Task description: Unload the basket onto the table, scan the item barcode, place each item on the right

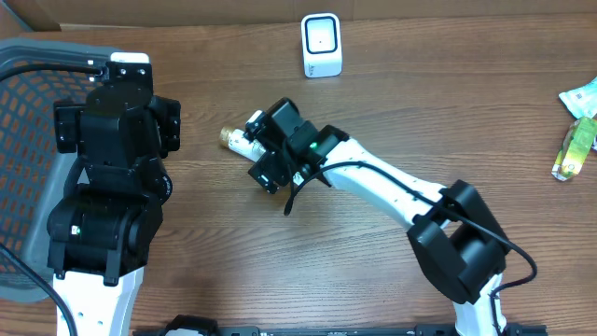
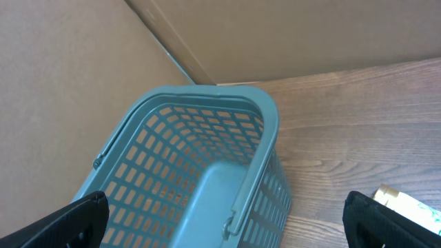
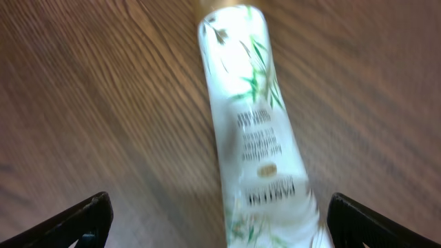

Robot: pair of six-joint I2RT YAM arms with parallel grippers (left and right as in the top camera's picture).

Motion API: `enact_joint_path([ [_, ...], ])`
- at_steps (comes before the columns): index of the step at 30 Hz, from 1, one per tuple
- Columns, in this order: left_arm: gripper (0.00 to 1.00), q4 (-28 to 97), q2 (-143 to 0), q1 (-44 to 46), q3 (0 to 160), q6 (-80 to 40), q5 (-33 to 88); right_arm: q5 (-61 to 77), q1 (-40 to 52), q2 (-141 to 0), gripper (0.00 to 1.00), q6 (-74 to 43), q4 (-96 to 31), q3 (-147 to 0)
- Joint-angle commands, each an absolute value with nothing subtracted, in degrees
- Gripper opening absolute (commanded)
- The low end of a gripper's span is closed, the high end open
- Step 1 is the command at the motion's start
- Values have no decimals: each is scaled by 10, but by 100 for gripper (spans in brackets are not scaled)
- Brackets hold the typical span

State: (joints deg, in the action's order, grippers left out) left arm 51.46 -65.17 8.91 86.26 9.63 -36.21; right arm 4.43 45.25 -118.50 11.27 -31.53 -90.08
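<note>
From overhead, we see the right gripper (image 1: 254,147) stretched low and leftward over the wooden table (image 1: 420,112). Its jaws are spread above a white tube (image 1: 239,141) lying flat, well apart from the white scanner (image 1: 322,45) at the far edge, while the left arm (image 1: 107,177) sits folded by the blue-grey basket (image 1: 28,45). In the left wrist view, the left gripper (image 2: 224,231) hangs spread and empty over that basket. In the right wrist view, the tube runs between the wide fingertips (image 3: 76,220), touching neither; we judge a good grasp closes squarely across its body, leaving the barcode, unseen here, free to face the scanner.
</note>
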Motion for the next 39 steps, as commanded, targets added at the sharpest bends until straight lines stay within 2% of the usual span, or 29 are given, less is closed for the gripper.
enact_joint_path([
  [1, 100, 512, -653, 89, 864, 101, -361, 1, 473, -1197, 100, 181, -287, -911],
  [14, 100, 512, -653, 89, 864, 101, -361, -4, 477, -1273, 99, 215, -130, -916],
  [23, 100, 512, -653, 89, 864, 101, -361, 31, 461, -1318, 77, 179, -116, -924],
  [28, 100, 512, -653, 89, 864, 101, -361, 35, 459, -1318, 48, 122, -127, -929],
  [30, 100, 512, -653, 89, 864, 101, -361, 63, 459, -1317, 40, 114, -153, -933],
  [34, 100, 512, -653, 89, 864, 101, -361, 156, 459, -1310, 28, 102, -287, -978],
  [37, 100, 512, -653, 89, 864, 101, -361, 263, 453, -1304, 23, 102, -418, -1035],
  [39, 99, 512, -653, 89, 864, 101, -361, 357, 447, -1303, 23, 103, -515, -1080],
])
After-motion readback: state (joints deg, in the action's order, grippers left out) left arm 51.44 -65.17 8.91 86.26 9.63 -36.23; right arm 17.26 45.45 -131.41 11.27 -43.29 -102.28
